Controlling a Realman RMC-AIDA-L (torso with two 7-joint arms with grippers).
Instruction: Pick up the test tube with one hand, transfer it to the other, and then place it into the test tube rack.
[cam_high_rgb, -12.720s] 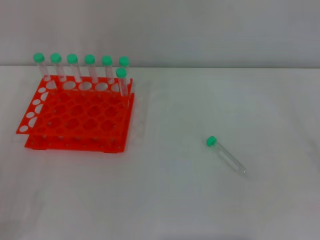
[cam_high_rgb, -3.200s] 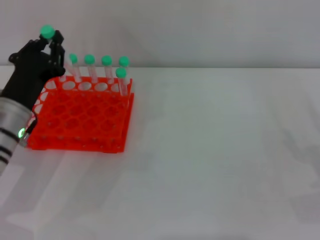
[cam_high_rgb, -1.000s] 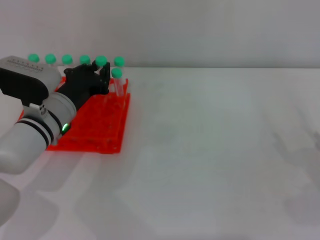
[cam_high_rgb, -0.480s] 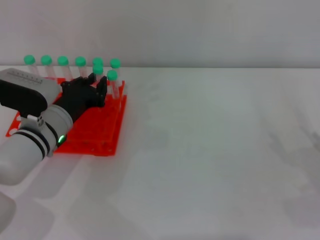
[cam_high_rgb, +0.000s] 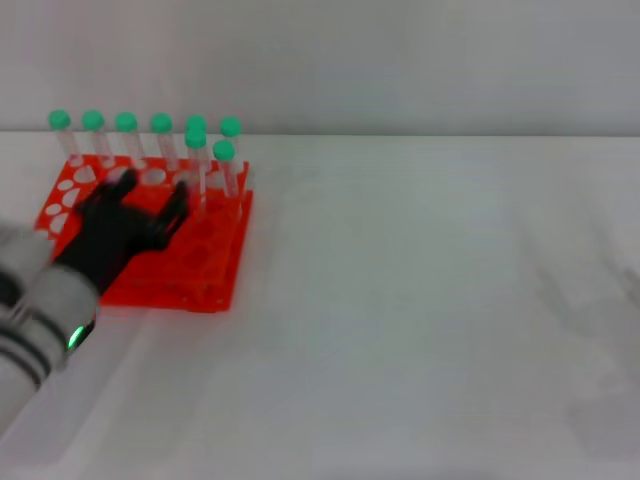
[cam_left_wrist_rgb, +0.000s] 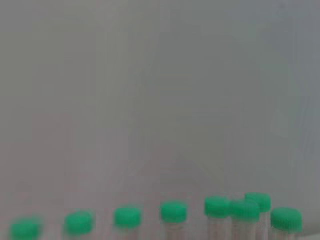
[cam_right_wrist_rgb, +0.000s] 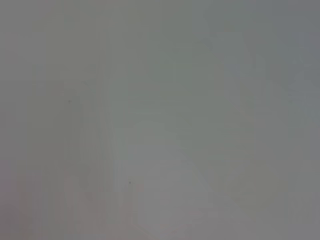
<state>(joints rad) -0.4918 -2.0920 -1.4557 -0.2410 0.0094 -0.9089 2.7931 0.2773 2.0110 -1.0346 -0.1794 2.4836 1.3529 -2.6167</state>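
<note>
The orange-red test tube rack (cam_high_rgb: 215, 270) stands at the table's far left. The test tube (cam_high_rgb: 197, 160) with its green cap stands upright in a hole of the second row, beside another tube (cam_high_rgb: 224, 152). My left gripper (cam_high_rgb: 150, 192) is black, open and empty. It hovers over the rack just left of and nearer than the tube, not touching it. Green caps (cam_left_wrist_rgb: 173, 211) line the lower edge of the left wrist view. My right gripper is out of view.
Several more green-capped tubes (cam_high_rgb: 126, 122) fill the rack's back row. A grey wall (cam_high_rgb: 400, 60) rises behind the white table (cam_high_rgb: 430, 300). The right wrist view shows only a plain grey surface.
My left gripper has let go of the test tube and drawn back toward me and to the left. The tube stays standing in the rack.
</note>
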